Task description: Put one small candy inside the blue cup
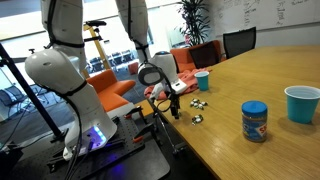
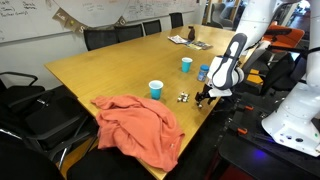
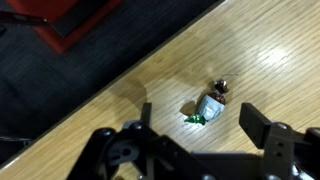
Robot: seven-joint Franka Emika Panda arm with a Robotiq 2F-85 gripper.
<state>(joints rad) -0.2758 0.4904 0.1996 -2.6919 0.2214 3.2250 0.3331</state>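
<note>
A small candy (image 3: 209,104) in a silver wrapper with a green twisted end lies on the wooden table near its edge. In the wrist view it sits between my two fingers. My gripper (image 3: 200,125) is open and empty just above it. In both exterior views the gripper (image 1: 172,97) (image 2: 205,97) hovers at the table's edge. Other small candies (image 1: 198,104) (image 2: 184,97) lie close by. One blue cup (image 1: 202,80) (image 2: 155,90) stands upright beyond the candies. A second blue cup (image 1: 301,103) (image 2: 186,65) stands farther along the table.
A blue-lidded jar (image 1: 254,121) (image 2: 203,72) stands on the table between the cups. A reddish cloth (image 2: 140,125) lies crumpled at one corner. Black chairs (image 2: 110,36) line the far side. The table's edge (image 3: 110,88) runs diagonally, with dark floor beyond.
</note>
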